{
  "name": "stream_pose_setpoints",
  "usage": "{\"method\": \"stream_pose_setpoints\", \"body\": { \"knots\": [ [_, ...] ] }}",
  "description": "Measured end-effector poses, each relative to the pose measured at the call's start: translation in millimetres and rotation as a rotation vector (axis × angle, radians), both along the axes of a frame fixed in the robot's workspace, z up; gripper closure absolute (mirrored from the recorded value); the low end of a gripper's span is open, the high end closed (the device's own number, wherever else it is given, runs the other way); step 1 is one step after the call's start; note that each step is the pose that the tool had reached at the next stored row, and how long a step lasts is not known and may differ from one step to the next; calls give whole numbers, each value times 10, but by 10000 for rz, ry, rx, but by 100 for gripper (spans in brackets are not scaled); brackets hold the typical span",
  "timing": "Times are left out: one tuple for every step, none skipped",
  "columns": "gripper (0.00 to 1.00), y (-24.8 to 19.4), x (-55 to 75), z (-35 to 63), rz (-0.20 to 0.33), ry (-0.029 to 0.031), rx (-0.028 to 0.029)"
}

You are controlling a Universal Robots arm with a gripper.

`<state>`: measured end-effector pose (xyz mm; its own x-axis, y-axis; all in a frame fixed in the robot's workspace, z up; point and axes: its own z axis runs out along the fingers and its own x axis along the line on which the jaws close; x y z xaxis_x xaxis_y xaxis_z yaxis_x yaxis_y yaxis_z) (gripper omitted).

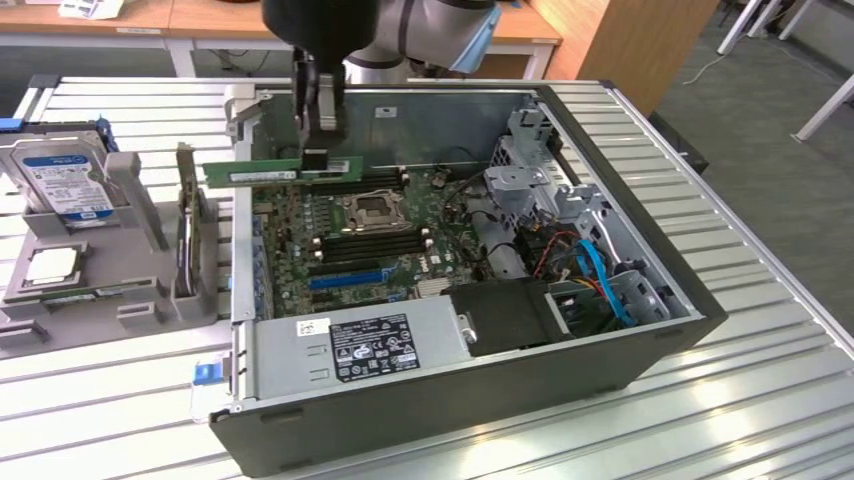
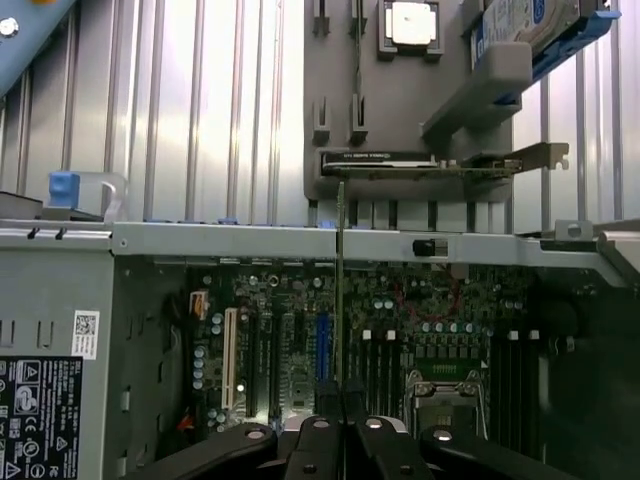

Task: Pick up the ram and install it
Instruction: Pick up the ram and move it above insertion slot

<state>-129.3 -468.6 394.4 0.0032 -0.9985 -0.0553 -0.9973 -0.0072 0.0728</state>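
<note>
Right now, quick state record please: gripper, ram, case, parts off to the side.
gripper: shut on the ram, above the open case
ram: level, in the air over the motherboard, not seated in a slot
case: side panel off, lying on the slatted table
side parts: hard drive, expansion card, processor chip and a second ram in the grey holder, exterior view's left

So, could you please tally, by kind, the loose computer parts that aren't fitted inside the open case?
Long green RAM sticks, one held by the gripper: 2
Silver hard drive with blue-white label: 1
Dark expansion card with metal bracket: 1
Square silver processor chip: 1
Total: 5
</note>
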Motion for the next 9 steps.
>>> {"method": "stream_pose_setpoints", "body": {
  "knots": [
    [88,0,34,0,1,7,1],
    [88,0,71,0,3,15,0],
    [88,0,106,0,1,22,0],
    [88,0,137,0,1,29,0],
    [88,0,170,0,0,36,0],
    [88,0,204,0,2,43,0],
    [88,0,238,0,2,50,1],
    [88,0,270,0,1,57,0],
    [88,0,304,0,1,66,0]
  ]
}}
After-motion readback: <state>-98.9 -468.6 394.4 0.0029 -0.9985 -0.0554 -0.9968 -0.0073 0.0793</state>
